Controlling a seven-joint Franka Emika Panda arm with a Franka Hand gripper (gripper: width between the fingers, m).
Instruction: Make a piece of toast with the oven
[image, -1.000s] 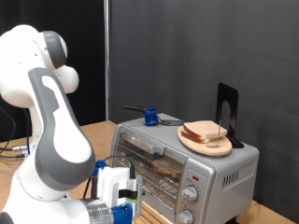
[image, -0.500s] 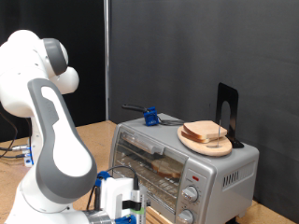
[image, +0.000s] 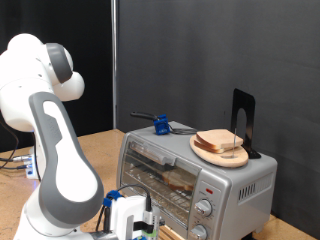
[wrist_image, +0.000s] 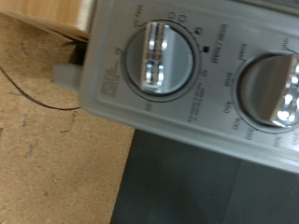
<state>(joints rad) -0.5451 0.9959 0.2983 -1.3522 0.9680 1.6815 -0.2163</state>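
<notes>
At oven front: your gripper (image: 140, 222) hangs low before the boxy silver-grey metal toaster oven (image: 200, 170).
Finger state: cannot tell; wrist view fills with round silver knobs (wrist_image: 161, 58); pale bread slice (image: 180, 180) sits inside.

Backdrop: a black curtain (image: 200, 55) is hanging across the whole rear of the scene, falling in soft vertical folds.
Pole: a thin pale upright (image: 113, 60) is standing against the curtain, left of centre in the exterior view.
Surface: a light wooden tabletop (image: 100, 140) is showing at mid-height on the exterior view's left; the wrist view is showing a tan, speckled board (wrist_image: 56, 140).
Light: even indoor light is falling from the front, leaving the curtain dark.
</notes>
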